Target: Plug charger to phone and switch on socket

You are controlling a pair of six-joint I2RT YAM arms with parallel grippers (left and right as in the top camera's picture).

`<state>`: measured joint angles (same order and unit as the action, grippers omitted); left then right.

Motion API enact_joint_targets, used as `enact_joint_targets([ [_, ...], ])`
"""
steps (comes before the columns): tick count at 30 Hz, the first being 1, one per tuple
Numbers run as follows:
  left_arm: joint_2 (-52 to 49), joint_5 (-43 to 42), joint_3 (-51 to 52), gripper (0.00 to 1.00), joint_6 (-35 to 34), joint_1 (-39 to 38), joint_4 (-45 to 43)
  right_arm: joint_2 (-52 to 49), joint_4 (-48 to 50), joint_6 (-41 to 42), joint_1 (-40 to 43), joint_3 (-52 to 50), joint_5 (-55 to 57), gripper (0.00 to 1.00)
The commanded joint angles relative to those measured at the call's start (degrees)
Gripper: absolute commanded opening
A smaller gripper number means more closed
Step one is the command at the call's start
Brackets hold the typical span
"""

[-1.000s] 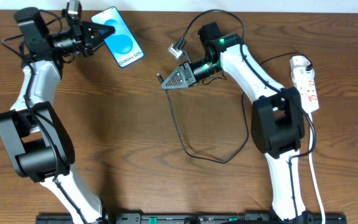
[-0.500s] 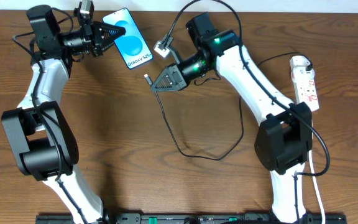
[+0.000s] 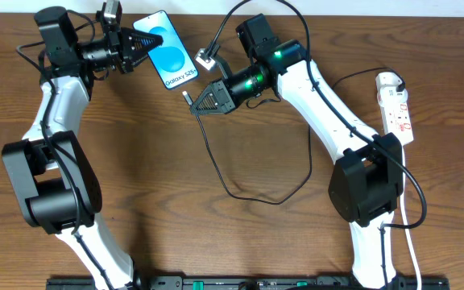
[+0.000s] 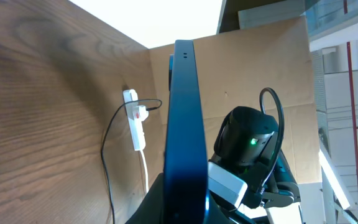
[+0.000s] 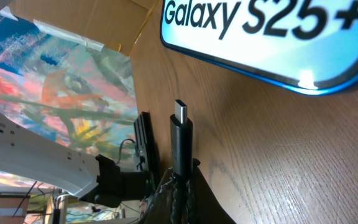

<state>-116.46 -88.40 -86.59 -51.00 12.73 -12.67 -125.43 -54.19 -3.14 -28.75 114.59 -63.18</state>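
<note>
While left pincer (image 3: 132,47) grips phone (image 3: 167,56), right pincer (image 3: 197,104) grips charger (image 5: 181,138).

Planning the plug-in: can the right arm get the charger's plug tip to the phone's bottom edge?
Likely yes: the right gripper holds the plug tip just short of the phone, which the left gripper holds; nothing lies between, though it looks slightly off line.

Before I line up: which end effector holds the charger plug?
The right end effector, shut on the charger tip; the left end effector grips the phone.
</note>
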Motion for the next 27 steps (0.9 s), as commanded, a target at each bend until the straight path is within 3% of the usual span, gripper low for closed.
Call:
enact_joint_targets([
  [1, 0.44, -1.64, 0.46, 0.07, -0.11, 0.04, -0.28, 0.39, -0.39, 0.55, 0.22, 0.09, -0.79, 0.01],
  [27, 0.44, -1.66, 0.46, 0.07, -0.72, 0.04, -0.28, -0.39, 3.65, 2.73, 1.88, 0.04, -0.83, 0.01],
])
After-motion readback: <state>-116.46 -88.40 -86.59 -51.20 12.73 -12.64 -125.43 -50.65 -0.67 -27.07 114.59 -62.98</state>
